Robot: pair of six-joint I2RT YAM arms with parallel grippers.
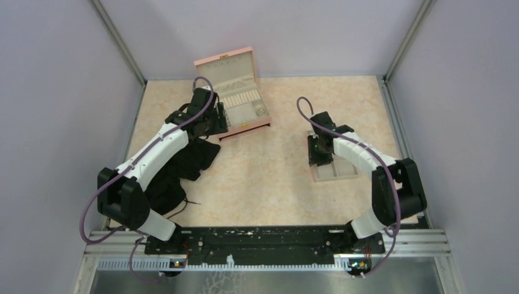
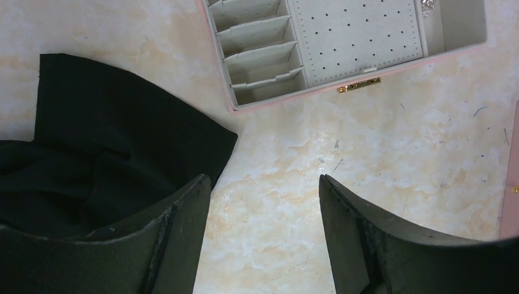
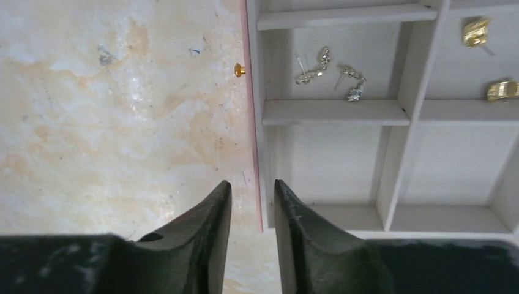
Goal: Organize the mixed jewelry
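Collision looms if my right pincer [image 3: 251,182], narrowly parted and empty, drops onto the pink-rimmed compartment tray [image 3: 333,112], scattering its silvery earrings [image 3: 313,72]

Boxed in on three sides by plain lavender-grey walls [image 1: 55,92], with aluminium posts [image 1: 119,43] in the back corners. Underneath, a beige marbled surface [image 1: 275,177], flecked and finely scratched. Along the near edge, a metal rail [image 1: 428,244]. Lit evenly, without hard shadows.
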